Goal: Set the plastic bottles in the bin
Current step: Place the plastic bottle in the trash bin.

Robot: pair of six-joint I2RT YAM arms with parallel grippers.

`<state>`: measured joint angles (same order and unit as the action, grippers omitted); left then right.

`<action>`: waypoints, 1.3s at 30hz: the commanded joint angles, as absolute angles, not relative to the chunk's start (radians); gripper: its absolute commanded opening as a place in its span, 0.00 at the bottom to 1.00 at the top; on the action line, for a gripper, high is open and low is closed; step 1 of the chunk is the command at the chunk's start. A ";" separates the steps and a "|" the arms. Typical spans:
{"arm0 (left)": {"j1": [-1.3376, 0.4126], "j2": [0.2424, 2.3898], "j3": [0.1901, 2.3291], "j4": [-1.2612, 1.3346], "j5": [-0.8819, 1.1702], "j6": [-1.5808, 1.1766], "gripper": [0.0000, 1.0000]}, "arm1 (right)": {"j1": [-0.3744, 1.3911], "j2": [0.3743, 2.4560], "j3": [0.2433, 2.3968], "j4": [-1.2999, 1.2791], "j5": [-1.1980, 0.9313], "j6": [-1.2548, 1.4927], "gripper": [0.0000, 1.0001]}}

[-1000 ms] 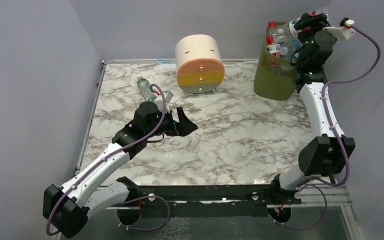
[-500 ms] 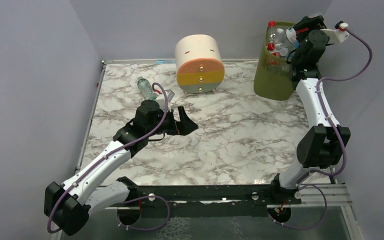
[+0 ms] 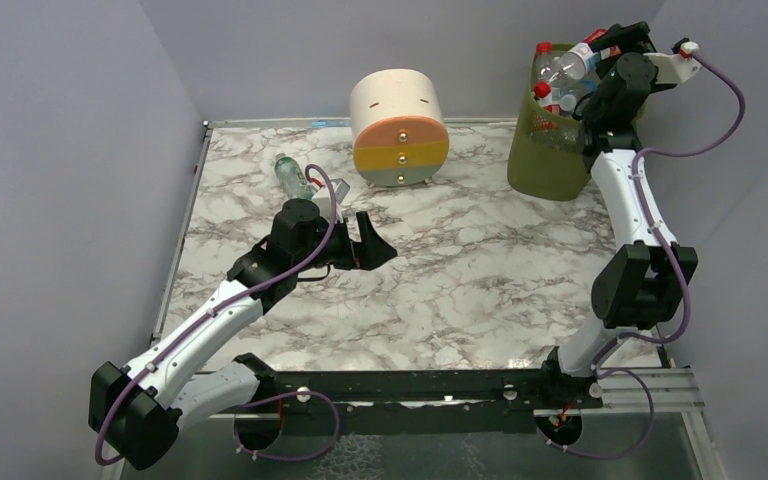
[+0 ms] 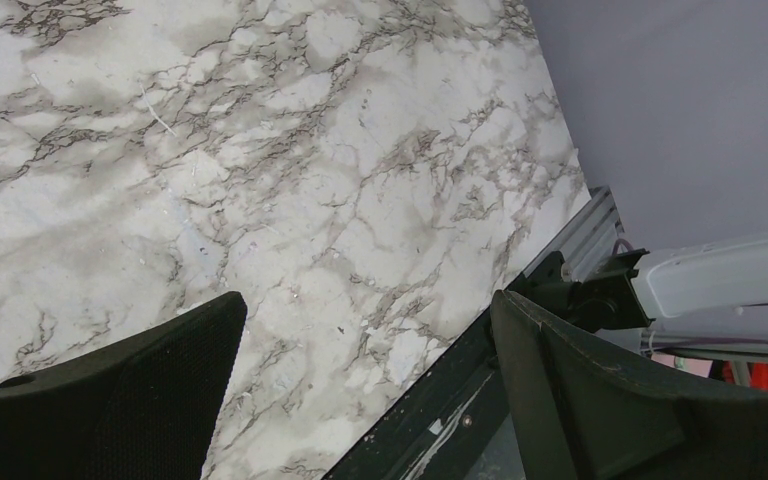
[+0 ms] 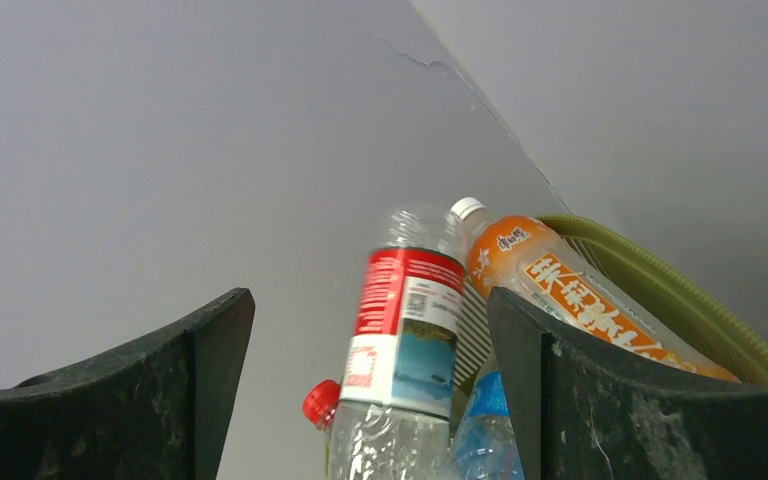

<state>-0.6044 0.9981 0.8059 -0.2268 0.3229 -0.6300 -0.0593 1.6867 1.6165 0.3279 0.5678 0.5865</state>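
right tool (image 5: 370,300): fingers spread wide up over the bin (image 3: 545,165), gripping nothing. a bottle shows in the gap but clear of both fingers
red-label bottle (image 5: 405,330): lies tilted on top of the heap, shoulder to shoulder with the orange-drink bottle (image 5: 570,290)
why it sits so high: the bin is stuffed past its rim, so this one rests on other bottles rather than dropping inside
bin: far right corner of the bench (image 3: 480,260), close to the wall, caps and labels poking above the mesh
risk: my read is that a bottle perched on a full heap could roll off the top, so the arm wants a clean lift away without nudging it
left tool (image 4: 368,298): wide open and empty, hovering over bare marble mid-bench. it looks parked out of the way
green-label bottle (image 3: 290,175): on its side on the bench, far left, just behind the left arm, well apart from the bin
drawer unit (image 3: 400,125): stands at the back between that bottle and the bin, no part in this job
progress: nearly home, one bottle not yet binned
next call: the left arm is much the nearer to it, though the bin is a long reach across
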 commanded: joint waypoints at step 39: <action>-0.598 1.075 0.915 -0.273 0.179 -0.603 0.99 | -0.064 1.253 1.508 0.058 0.223 0.617 0.91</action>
<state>-0.6044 1.0420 0.8459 -0.2523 0.2665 -0.6235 -0.0601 1.3151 1.5280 0.1654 0.3183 0.6033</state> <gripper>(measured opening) 0.989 0.906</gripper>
